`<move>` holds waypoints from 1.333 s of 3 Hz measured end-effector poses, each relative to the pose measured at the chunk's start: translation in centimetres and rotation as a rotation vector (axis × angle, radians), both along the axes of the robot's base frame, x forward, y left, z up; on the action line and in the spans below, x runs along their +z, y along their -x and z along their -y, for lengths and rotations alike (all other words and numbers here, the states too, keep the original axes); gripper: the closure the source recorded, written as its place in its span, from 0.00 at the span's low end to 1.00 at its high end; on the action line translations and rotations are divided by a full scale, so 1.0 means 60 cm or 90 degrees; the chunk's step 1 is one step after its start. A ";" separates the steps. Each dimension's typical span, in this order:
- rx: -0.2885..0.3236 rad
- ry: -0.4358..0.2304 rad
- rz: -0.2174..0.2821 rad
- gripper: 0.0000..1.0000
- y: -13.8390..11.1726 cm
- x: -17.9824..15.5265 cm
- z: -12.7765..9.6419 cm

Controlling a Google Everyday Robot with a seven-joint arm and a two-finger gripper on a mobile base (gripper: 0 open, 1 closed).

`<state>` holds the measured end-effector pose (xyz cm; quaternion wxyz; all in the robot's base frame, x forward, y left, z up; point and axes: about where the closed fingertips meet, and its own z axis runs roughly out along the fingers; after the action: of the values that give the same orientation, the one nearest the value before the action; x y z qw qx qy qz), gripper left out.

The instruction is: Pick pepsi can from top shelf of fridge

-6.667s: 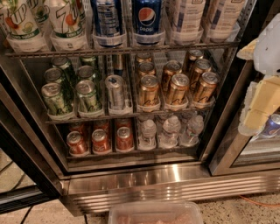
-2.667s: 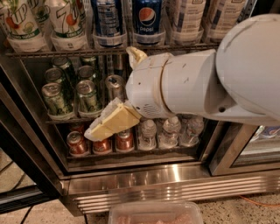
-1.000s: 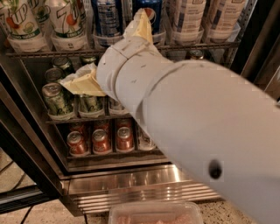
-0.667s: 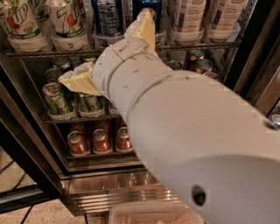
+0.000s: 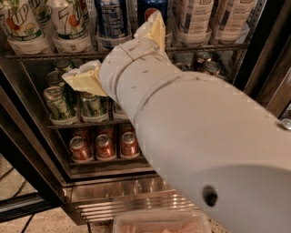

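The pepsi can (image 5: 111, 19), dark blue with white small print, stands on the top shelf (image 5: 41, 55) of the fridge (image 5: 122, 200), left of a like blue can (image 5: 146, 5) that my finger mostly hides. My gripper (image 5: 112, 49) is open in front of the shelf edge, just below and right of the pepsi can. One cream finger (image 5: 155, 28) points up over the neighbouring can. The other finger (image 5: 84, 80) points left over the green cans. It holds nothing. My white arm fills the right half of the view.
7UP bottles (image 5: 69, 22) stand left of the pepsi can, white bottles (image 5: 194, 18) to the right. Green cans (image 5: 57, 103), gold cans (image 5: 205, 63) and red cans (image 5: 105, 146) fill lower racks. The black door frame (image 5: 266, 50) is left. A pink tray (image 5: 159, 223) lies below.
My arm came in from the right, swung across the lower racks and rose to the top shelf edge. In the last second it has barely shifted. The cans stand as before.
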<state>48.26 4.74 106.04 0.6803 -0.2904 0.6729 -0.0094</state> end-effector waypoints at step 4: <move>-0.078 -0.078 0.068 0.13 -0.085 0.046 0.035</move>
<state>53.33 2.62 108.81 0.7297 -0.2056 0.6517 -0.0250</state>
